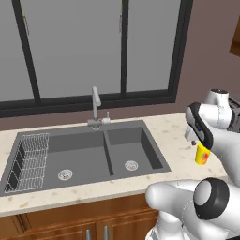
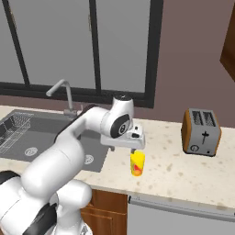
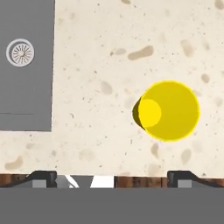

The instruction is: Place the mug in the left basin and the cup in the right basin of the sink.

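Observation:
The yellow cup [image 1: 202, 154] [image 2: 137, 164] [image 3: 168, 110] stands upright on the beige counter, just right of the sink [image 1: 154, 140]. My gripper [image 2: 133, 150] [image 3: 113, 177] hangs open right above it, fingers apart and holding nothing. In the hand view the cup lies toward the right fingertip [image 3: 183, 177]. The left basin [image 1: 84, 152] is the wider one, with a wire rack [image 1: 29, 161]. The narrower right basin [image 1: 136, 147] [image 3: 26, 87] has a round drain [image 3: 20, 52]. The mug is out of view.
A slim silver faucet [image 1: 96, 107] rises behind the sink divider. A toaster [image 2: 201, 132] stands on the counter to the right of the cup. The counter's front edge [image 2: 174, 202] runs close below the cup. A dark-framed window spans the back wall.

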